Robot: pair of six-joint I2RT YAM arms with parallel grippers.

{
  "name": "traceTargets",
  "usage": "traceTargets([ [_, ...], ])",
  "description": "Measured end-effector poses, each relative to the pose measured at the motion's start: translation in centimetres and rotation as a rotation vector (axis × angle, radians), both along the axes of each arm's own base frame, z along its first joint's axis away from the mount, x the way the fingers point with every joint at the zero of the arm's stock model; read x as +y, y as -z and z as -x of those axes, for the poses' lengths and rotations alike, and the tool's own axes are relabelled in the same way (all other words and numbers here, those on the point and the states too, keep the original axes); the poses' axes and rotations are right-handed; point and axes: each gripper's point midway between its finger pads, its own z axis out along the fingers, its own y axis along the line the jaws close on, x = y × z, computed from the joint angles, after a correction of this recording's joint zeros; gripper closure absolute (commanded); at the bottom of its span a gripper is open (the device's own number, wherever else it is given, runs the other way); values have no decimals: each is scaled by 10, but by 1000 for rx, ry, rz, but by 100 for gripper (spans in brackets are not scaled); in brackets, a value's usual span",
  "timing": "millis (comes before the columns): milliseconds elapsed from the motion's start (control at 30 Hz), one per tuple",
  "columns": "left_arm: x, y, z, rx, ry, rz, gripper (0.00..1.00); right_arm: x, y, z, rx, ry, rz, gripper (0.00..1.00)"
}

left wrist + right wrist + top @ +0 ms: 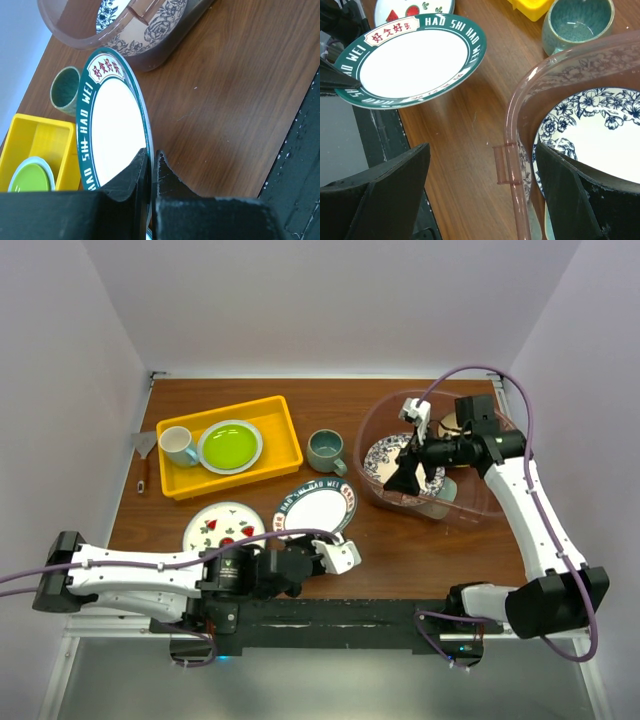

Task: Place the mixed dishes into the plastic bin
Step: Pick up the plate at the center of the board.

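Green-rimmed plate [316, 508] — white centre, lettered border, at the lower middle of the top view, just right of the plate with red marks [223, 527]. Appears lifted off the table [420, 550] and tilted, with a shadow under it in the right wrist view. Pinched at its near rim by the left gripper [151, 161], jaws closed on the edge, one finger on each face.

Looks stiff, glazed and slick. Probably heavy for an edge pinch, so likely to droop or swivel about the grip. Breakable if dropped or knocked on a hard wall. Best held deep over the rim lip, carried slowly and kept near level, then lowered right down rather than let go from a height.

Plastic bin [515, 135] at the right of the top view, close beside the held plate, with a blue-patterned plate [600, 130] lying flat inside. Calls for a gentle landing on that one, since glaze on glaze slides and chips. Right gripper [482, 195] hovering over the bin, jaws spread wide, holding nothing — possibly in the path of the incoming plate.

Grey-green mug [326, 450] upright between the bin and the yellow tray [235, 482]. Small and sturdy-looking, easiest taken by its wall. White cup [178, 446] and green dish [230, 447] inside the tray, upper left.
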Motion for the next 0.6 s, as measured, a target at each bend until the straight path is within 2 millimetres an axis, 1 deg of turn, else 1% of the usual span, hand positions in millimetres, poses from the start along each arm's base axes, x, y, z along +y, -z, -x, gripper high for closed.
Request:
traceTargets([
  [167,-4,5,5,-20,16,-20,100,3,0,-4,28,3,17,10],
  [300,-6,8,6,-38,29,-39,100,12,-3,-5,55,-7,18,9],
  [400,-10,6,6,-53,41,-38,100,25,0,1,103,-30,13,9],
  [600,-14,11,6,-91,41,-78,100,57,16,15,238,-76,26,9],
])
